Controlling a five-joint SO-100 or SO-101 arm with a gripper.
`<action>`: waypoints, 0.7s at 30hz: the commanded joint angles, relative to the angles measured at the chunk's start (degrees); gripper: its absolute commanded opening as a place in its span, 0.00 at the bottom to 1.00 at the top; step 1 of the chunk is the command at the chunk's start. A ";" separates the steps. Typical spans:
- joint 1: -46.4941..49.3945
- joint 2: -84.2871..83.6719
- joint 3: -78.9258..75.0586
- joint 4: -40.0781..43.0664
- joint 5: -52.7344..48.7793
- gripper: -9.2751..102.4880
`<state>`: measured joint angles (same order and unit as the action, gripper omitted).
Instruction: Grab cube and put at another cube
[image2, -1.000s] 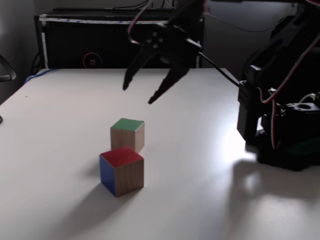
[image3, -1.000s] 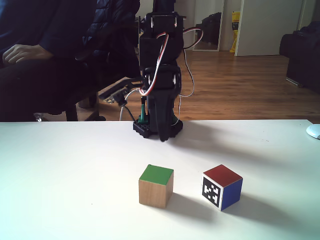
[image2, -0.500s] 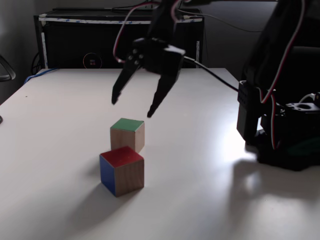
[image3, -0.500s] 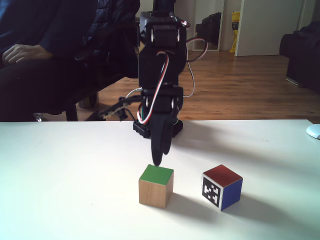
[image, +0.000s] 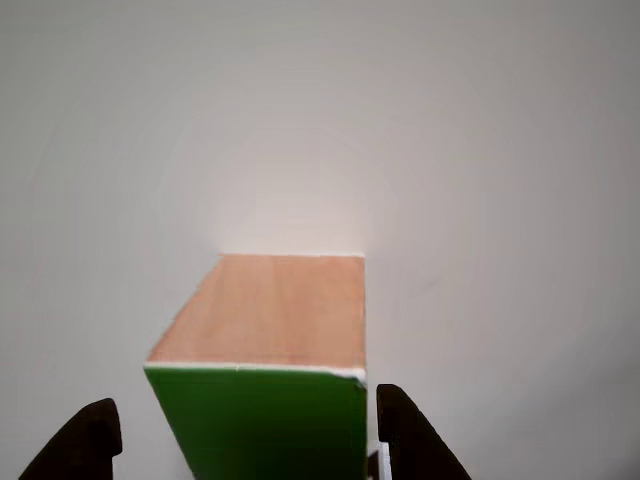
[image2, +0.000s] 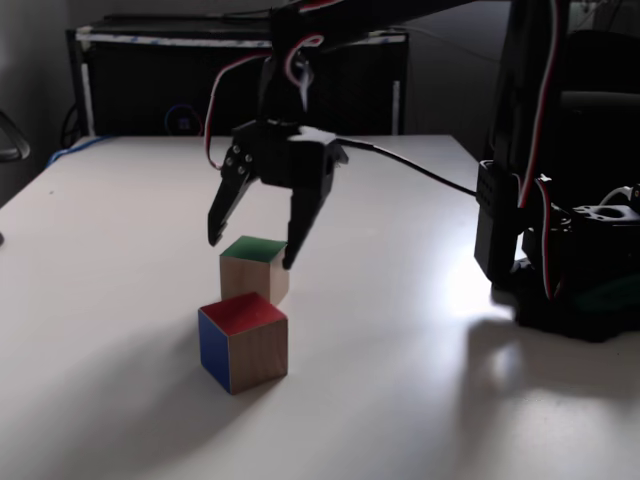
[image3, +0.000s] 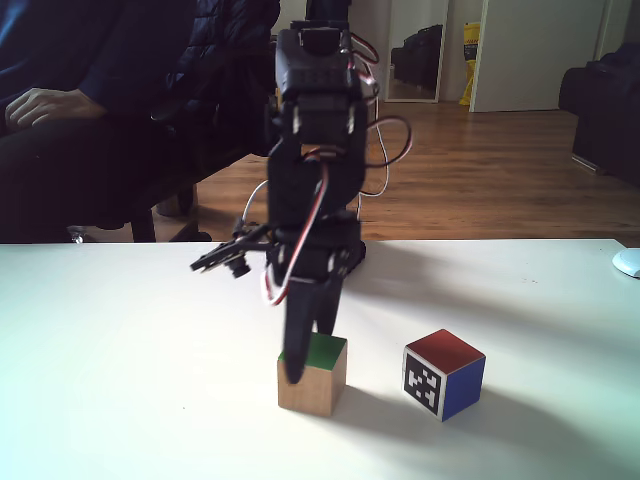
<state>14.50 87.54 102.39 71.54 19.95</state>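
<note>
Reaching forward from its base at the right of a fixed view, the arm bends down at the wrist so that the gripper (image2: 248, 254) points at the white table (image2: 400, 400). Its two black fingers are spread wide, with one tip on each side of the wooden cube with the green top (image2: 255, 268). The tips are level with the upper edge of this cube; whether they touch it cannot be told.

In the other view, the gripper (image: 245, 436) is seen from close behind: the two dark fingertips (image: 405, 430) stand at the bottom edge, and the green face of the cube (image: 262, 425) fills the gap between them, with a plain wooden face beyond it. The right fingertip is just beside the cube's edge, while the left one stands a little apart.

In the other fixed view, the arm comes toward the camera and the gripper (image3: 300, 365) hangs in front of the green-topped cube (image3: 322, 375). The red-topped cube with the black-and-white marker (image3: 444, 374) sits near it, to the right, and the two are not touching.
</note>
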 joint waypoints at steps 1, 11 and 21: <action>0.97 -2.11 -3.52 -0.88 0.53 0.44; 1.49 -9.14 -6.59 -2.20 0.79 0.42; -0.18 -10.02 -6.86 -3.69 0.88 0.39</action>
<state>15.12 77.26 98.17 68.29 20.48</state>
